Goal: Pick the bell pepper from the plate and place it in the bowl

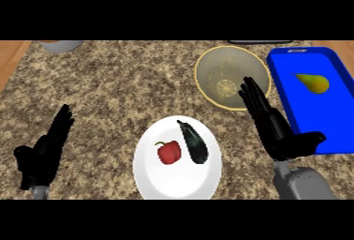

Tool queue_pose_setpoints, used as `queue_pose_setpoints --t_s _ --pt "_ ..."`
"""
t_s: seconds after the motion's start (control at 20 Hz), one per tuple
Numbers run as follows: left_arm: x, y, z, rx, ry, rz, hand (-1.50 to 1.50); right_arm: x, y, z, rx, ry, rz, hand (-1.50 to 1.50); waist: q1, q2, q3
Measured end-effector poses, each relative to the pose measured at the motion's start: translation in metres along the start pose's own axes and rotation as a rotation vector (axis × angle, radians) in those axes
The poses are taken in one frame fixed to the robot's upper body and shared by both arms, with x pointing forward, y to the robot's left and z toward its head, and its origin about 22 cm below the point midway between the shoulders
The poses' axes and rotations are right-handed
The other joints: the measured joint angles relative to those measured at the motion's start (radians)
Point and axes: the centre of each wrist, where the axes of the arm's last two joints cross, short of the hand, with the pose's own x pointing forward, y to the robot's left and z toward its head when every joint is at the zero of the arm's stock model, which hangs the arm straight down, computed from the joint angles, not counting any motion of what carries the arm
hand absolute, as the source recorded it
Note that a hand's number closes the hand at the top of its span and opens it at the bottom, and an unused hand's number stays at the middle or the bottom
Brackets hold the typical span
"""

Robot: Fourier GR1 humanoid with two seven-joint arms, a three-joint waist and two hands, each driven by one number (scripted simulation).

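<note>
Two robot hands were open when you paused: the red bell pepper (pixel 169 152) sat lower centre on the white round plate (pixel 155 180), nearer and left of the right robot hand (pixel 273 123); the left robot hand (pixel 45 150) rested lower left.

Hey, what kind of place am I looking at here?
Most likely a kitchen counter: a speckled stone-look countertop holding a white plate with a red bell pepper and an eggplant, beside a yellow bowl.

Colours around my hands

My black right hand (pixel 276 126) has a blue tray (pixel 325 126) holding a yellow pear (pixel 314 83) beside it, a yellowish bowl (pixel 232 70) by its fingertips; left of it, a white plate (pixel 178 159) carries a red bell pepper (pixel 169 152) and dark eggplant (pixel 194 141) on speckled brown counter (pixel 117 84).
</note>
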Motion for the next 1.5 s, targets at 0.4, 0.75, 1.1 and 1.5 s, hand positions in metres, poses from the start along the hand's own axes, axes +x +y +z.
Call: queue_pose_setpoints --t_s 0.4,0.75,1.1,1.5 --pt "0.049 -0.008 -0.029 -0.012 -0.198 -0.063 0.00 0.035 0.025 -0.053 0.441 -0.128 0.147 -1.50 0.081 0.007 0.002" --pt "0.080 -0.018 -0.044 -0.007 -0.249 -0.072 0.00 0.019 -0.001 -0.090 0.676 -0.275 0.155 -1.50 0.087 0.017 0.005" --pt "0.086 -0.024 -0.050 0.007 -0.237 -0.081 0.00 0.054 0.005 -0.123 0.926 -0.354 0.434 -1.50 0.065 0.005 0.002" --pt "0.085 -0.022 -0.050 0.023 -0.224 -0.093 0.00 0.081 0.063 -0.138 1.115 -0.331 0.819 -1.50 0.049 -0.005 0.001"
